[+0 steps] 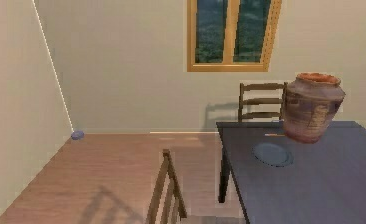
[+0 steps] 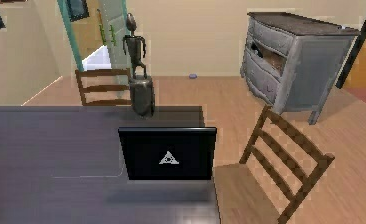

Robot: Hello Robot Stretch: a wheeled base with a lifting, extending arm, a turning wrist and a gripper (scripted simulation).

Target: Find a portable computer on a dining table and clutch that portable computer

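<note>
Laptop (image 2: 167,152): on the dining table (image 2: 51,140), at its edge, lid upright.
Chair (image 2: 276,170): just beside that table edge.
Vase (image 1: 313,105): on the table's far end.
Plate (image 1: 273,153): on the table, near Vase.
Gripper: state cannot be told.

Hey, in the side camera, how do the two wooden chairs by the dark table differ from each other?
The far chair is tucked against the table's far edge, with its back showing above the tabletop; the near chair shows both seat and back. The far chair faces the table squarely; the near chair is turned at an angle. The near chair stands beside the laptop; the far chair stands farther from it. Both are brown wood with slatted backs.
</note>
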